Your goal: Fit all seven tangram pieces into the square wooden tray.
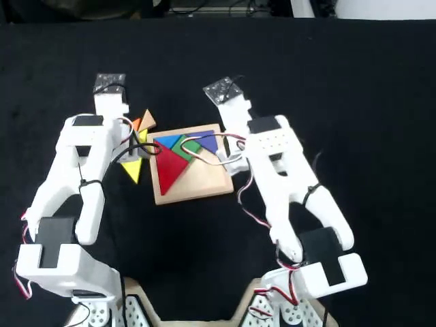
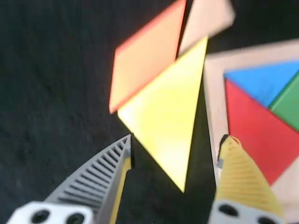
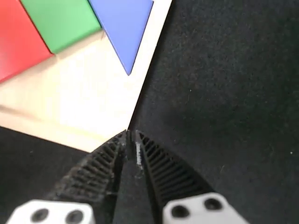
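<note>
Inside the spread left pincer (image 2: 177,138), a flat yellow triangle (image 2: 168,109)

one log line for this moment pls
left pincer: open, straddling yellow triangle | right pincer: shut, empty, at tray edge | orange piece: outside tray

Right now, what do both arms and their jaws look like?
The left arm and right arm are white with black motors and red, black and pale cables. Left jaws are ribbed, one grey, one yellow; right jaws ribbed black.
</note>
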### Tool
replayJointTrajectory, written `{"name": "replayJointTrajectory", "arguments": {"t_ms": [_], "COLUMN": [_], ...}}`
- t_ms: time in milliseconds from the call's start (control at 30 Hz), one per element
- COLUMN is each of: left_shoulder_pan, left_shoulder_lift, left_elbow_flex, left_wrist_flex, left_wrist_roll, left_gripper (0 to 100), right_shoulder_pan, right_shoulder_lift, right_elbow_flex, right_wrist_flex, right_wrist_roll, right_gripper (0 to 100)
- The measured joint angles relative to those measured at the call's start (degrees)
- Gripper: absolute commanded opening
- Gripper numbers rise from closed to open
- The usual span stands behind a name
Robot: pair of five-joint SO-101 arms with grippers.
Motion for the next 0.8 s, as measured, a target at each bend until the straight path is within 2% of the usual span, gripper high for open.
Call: {"name": "replayJointTrajectory", "arguments": {"t_ms": [100,300,533,700,800], "left_shoulder_pan": [0.0,-1.5,-4.0,-4.5,-4.5], "left_shoulder_lift": [1.3,6.7,10.8,11.3,11.3], "left_elbow_flex": [0.4,0.1,-5.0,-5.7,-5.7], "left_wrist_flex": [-4.9,-9.5,-6.4,-5.6,-5.5], "left_wrist_roll": [-3.4,-6.8,-12.3,-13.3,-13.3], "left_gripper": [31,31,31,30,26], "right_shoulder_pan": [0.0,0.0,0.0,0.0,0.0], "right_shoulder_lift": [0.0,0.0,0.0,0.0,0.0], "right_elbow_flex": [0.4,0.5,0.5,0.5,0.5], "right_wrist_flex": [-1.0,-1.1,-1.1,-1.1,-1.1], "right_wrist_roll": [0.0,0.0,0.0,0.0,0.0], "right_gripper": [1.1,1.1,1.1,1.1,1.1]}}
